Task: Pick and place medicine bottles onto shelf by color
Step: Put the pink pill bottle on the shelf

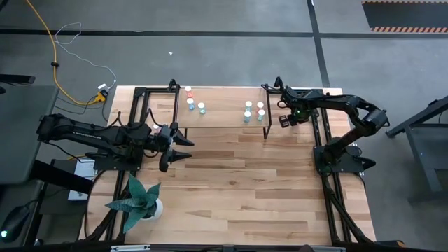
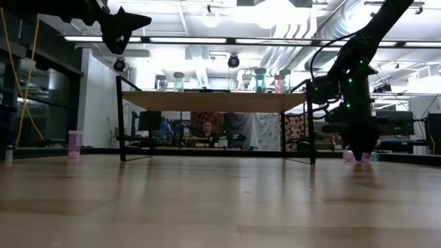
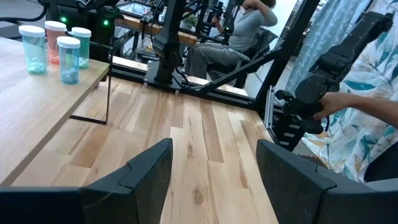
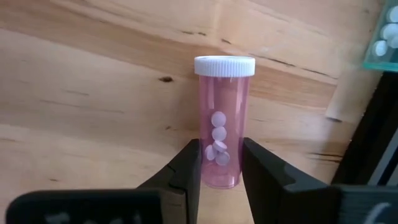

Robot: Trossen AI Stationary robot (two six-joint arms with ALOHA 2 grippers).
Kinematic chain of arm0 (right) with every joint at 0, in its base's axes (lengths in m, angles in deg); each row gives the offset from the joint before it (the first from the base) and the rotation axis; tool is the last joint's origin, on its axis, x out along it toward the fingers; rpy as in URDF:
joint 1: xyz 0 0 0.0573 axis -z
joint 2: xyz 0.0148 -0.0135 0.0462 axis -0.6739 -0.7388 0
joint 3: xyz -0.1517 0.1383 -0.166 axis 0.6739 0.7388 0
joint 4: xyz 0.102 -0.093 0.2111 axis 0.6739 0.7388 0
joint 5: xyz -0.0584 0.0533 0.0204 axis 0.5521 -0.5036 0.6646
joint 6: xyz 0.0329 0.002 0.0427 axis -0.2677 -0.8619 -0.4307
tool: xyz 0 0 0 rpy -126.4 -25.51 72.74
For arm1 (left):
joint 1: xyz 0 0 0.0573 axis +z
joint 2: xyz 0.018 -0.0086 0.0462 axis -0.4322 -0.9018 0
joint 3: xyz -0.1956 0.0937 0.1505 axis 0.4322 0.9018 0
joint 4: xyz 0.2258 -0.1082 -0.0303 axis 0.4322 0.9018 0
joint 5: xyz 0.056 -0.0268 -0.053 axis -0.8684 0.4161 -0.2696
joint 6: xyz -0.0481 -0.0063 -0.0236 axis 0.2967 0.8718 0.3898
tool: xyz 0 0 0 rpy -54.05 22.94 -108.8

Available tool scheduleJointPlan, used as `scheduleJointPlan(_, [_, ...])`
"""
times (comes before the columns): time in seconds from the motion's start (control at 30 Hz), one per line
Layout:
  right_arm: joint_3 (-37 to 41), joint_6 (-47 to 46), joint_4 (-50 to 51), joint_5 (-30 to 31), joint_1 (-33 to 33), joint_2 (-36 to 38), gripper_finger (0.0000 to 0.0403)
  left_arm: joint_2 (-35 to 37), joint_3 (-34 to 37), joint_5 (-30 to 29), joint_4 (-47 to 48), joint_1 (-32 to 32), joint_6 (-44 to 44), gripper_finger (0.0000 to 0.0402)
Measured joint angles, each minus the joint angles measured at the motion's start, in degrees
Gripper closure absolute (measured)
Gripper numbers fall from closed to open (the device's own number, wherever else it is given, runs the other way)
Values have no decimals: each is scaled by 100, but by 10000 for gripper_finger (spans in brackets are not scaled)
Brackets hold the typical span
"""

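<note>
- My right gripper (image 4: 221, 165) fills the near edge of the view; its two dark fingers (image 4: 186, 174) stand on either side of a pink medicine bottle (image 4: 222, 134).
- The bottle is translucent, with a white ribbed cap (image 4: 224, 66); I count several small pale round pills (image 4: 217, 144) inside, gathered about the middle of its body.
- Both fingers lie flush against the lower part of the bottle's wall, closed on it.
- Behind the bottle I see light wood planking (image 4: 93, 93) with dark knots and grain lines.
- At one corner, part of a teal bottle (image 4: 384, 37) holding white pills shows, cut off by the frame edge.
- A dark bar (image 4: 373, 137) runs beside it.
</note>
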Motion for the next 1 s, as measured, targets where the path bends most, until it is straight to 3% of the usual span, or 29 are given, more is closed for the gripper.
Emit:
scheduleJointPlan(0.3, [0, 249, 140, -48, -1, 369, 319, 0, 0, -110, 11, 0, -1, 179])
scheduleJointPlan(0.6, [0, 191, -93, -103, -2, 2160, 320, 0, 0, -184, -3, 2, -1, 179])
scheduleJointPlan(0.8, [0, 210, -1133, -767, -169, 3447, 320, 0, 0, -367, -11, 2, -2, 179])
scheduleJointPlan(1.0, [0, 210, -2389, -1244, -1058, 3908, 320, 0, 0, -367, -14, 2, -2, 179])
